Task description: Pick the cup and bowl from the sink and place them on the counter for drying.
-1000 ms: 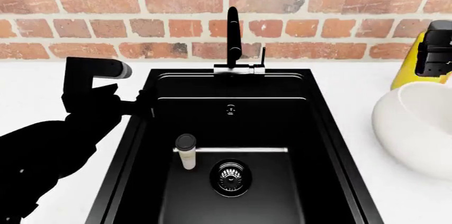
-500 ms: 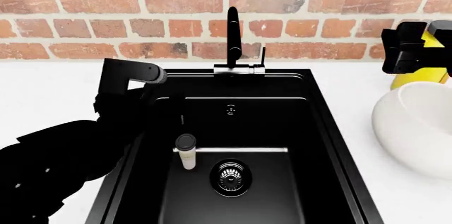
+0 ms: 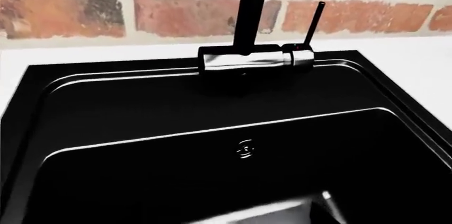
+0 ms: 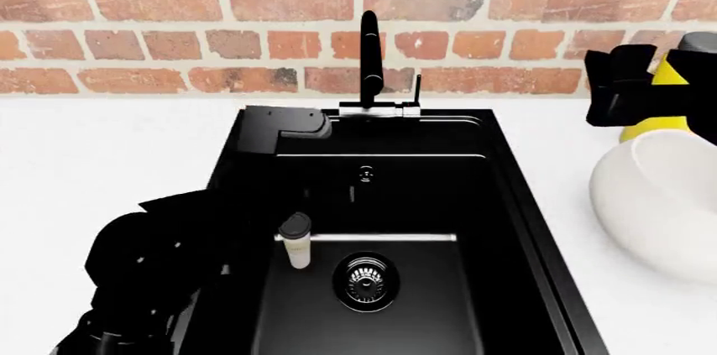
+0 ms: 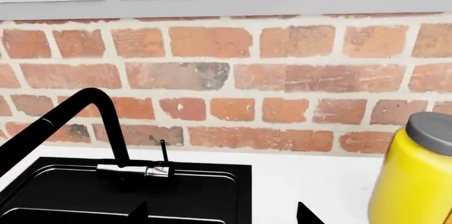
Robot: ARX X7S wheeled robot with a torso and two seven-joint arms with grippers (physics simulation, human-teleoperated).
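The cup [image 4: 295,240], small and white with a black lid, stands upright on the floor of the sink [image 4: 493,204], left of the steel drain [image 4: 368,278]. The bowl [image 4: 659,204], large and white, rests on the counter [image 4: 101,145] right of the sink. My left gripper [image 4: 325,191] hangs over the sink's left rear part, behind and above the cup. Its black fingers merge with the black basin. My right gripper [image 4: 619,86] hovers open and empty above the far side of the bowl, its fingertips [image 5: 137,212] spread wide.
A yellow grey-capped bottle [image 5: 413,181] stands on the counter behind the bowl, right beside my right gripper. The tall black tap [image 4: 368,57] and its lever [image 3: 310,23] rise at the sink's back edge. The brick wall [image 4: 224,2] closes the rear.
My left arm has swung right from the counter to over the sink, nearer the cup. My right gripper has shifted left and slightly down in front of the yellow bottle.
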